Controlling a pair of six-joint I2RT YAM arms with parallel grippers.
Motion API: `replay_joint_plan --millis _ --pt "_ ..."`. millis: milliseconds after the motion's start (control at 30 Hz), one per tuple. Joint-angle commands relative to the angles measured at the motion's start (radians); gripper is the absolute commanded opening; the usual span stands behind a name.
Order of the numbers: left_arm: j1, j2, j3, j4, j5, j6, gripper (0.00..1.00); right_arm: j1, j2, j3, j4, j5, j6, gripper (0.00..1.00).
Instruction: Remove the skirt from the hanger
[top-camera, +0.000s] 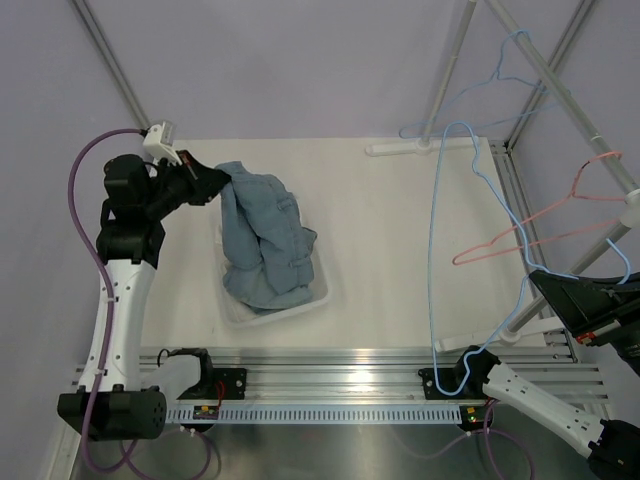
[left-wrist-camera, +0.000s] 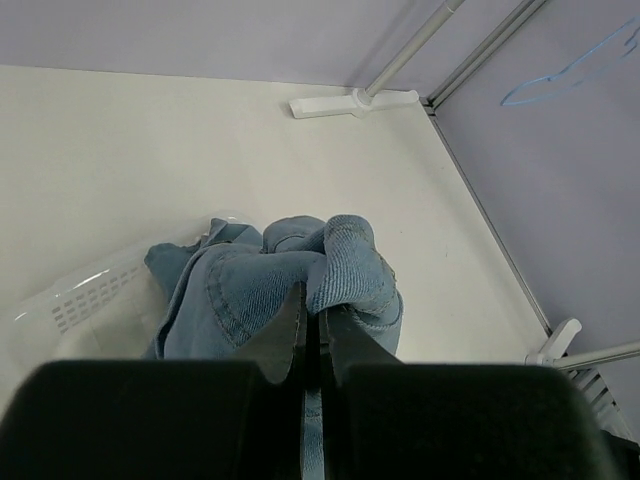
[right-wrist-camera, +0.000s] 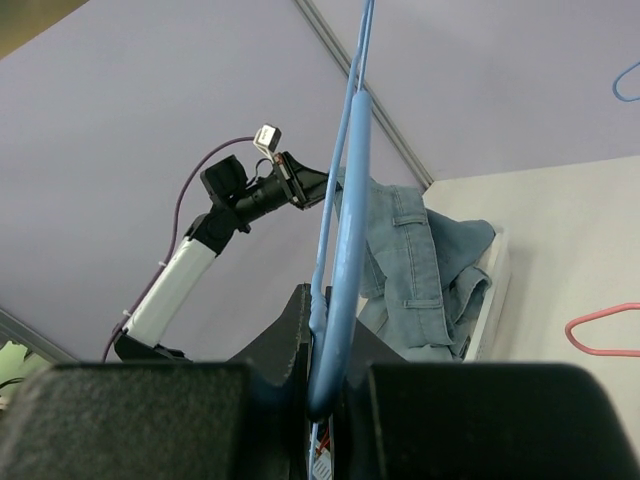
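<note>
The blue denim skirt (top-camera: 262, 238) is off the hanger and drapes from my left gripper (top-camera: 218, 183) down into a clear plastic bin (top-camera: 318, 300). In the left wrist view the left gripper (left-wrist-camera: 312, 303) is shut on a fold of the skirt (left-wrist-camera: 250, 290), with the bin (left-wrist-camera: 80, 300) below. My right gripper (top-camera: 542, 287) is shut on the bare blue wire hanger (top-camera: 435, 250) at the table's right. In the right wrist view the right gripper (right-wrist-camera: 325, 300) clamps the hanger (right-wrist-camera: 347, 230), and the skirt (right-wrist-camera: 420, 260) hangs beyond it.
A pink hanger (top-camera: 540, 235) and a light blue hanger (top-camera: 500, 70) hang on the slanted rack pole (top-camera: 560, 95) at the back right. The rack's white foot (top-camera: 420, 147) lies along the table's far edge. The pink hanger (right-wrist-camera: 600, 335) shows in the right wrist view.
</note>
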Motion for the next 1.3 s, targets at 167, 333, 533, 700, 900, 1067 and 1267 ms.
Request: replay_joint_plan --millis 167,333,533,700,900,1067,1267 --pt "0.002 0.027 -0.285 0.184 0.067 -0.132 0.0 0.005 0.003 -0.027 0.046 0.003 0.013 0.0" --pt "0.008 0.08 -0.477 0.295 0.064 -0.276 0.0 0.005 -0.002 -0.032 0.038 0.004 0.019 0.0" --pt "0.036 0.165 -0.642 0.457 0.153 -0.436 0.0 0.005 -0.018 -0.04 0.026 0.012 0.035 0.0" --pt "0.04 0.167 -0.654 0.44 0.15 -0.449 0.18 0.005 -0.019 -0.044 0.018 0.012 0.045 0.0" --pt "0.062 0.056 -0.686 0.415 0.09 -0.479 0.7 0.005 -0.002 -0.044 0.006 0.007 0.05 0.0" --pt "0.062 -0.042 -0.605 0.233 -0.015 -0.424 0.99 0.007 0.017 -0.029 -0.014 0.006 0.05 0.0" --pt "0.063 -0.223 -0.487 0.078 -0.173 -0.406 0.99 0.005 0.055 -0.012 -0.032 0.021 0.055 0.0"
